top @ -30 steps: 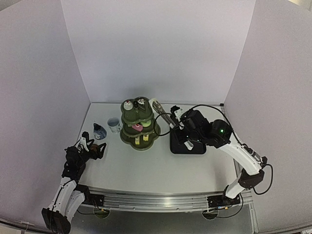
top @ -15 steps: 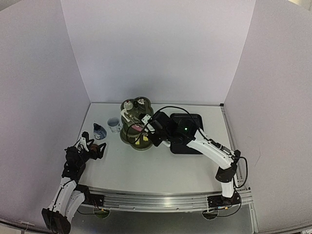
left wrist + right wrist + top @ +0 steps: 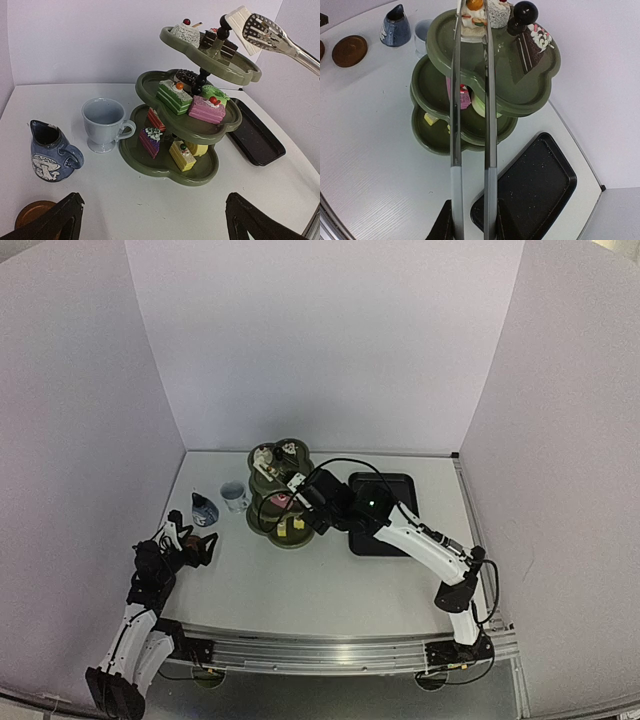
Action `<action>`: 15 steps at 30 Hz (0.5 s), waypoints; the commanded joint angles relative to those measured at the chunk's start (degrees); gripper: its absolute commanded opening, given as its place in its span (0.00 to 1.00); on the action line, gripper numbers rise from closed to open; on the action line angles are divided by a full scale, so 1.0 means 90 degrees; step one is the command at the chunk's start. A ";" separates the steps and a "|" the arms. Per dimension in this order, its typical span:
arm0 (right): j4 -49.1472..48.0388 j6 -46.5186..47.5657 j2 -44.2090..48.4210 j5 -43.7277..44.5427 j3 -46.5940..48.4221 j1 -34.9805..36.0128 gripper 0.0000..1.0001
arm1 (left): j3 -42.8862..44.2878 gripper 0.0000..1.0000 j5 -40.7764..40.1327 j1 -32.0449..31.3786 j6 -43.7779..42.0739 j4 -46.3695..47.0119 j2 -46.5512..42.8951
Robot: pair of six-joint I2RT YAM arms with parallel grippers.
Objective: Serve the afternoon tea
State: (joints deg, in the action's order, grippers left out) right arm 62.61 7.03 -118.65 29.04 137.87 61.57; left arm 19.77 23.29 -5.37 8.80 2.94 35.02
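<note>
Left jaws wide apart | right jaws clamping tongs [image 3: 490,125] — pointing at 3-tier stand [image 3: 535,75]

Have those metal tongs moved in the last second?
Yes. The tongs swung left, from beside the black tray to over the top tier of the green stand.

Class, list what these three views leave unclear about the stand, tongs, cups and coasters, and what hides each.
- Right wrist: the cake at the tongs' tips is cut by the top edge; gripped or just touched, cannot tell.
- Left wrist: one coaster is cut by the bottom edge.
- Top external: the cakes on the stand are too small; the right arm covers part.
- Right wrist: the white cup is mostly behind the stand.
</note>
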 commanded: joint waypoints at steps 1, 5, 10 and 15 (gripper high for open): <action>-0.0185 0.0148 0.0104 0.0448 -0.0049 -0.0068 0.02 | 0.0024 1.00 0.0004 -0.0022 -0.0047 0.0142 -0.0010; -0.0075 0.0191 0.0018 0.0611 -0.0121 -0.0131 0.03 | 0.0023 1.00 0.0010 -0.0025 -0.0040 0.0139 -0.0022; 0.0063 0.0176 -0.0121 0.0557 -0.0051 -0.0176 0.04 | 0.0018 1.00 -0.0007 -0.0027 -0.0031 0.0116 -0.0053; 0.0191 0.0166 -0.0146 0.0360 -0.0045 -0.0179 0.06 | 0.0004 1.00 -0.0037 -0.0028 -0.0030 0.0129 -0.0072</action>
State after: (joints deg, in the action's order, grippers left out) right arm 64.50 8.38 -119.62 32.72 136.73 60.03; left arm 19.77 23.29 -5.37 8.82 2.94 35.00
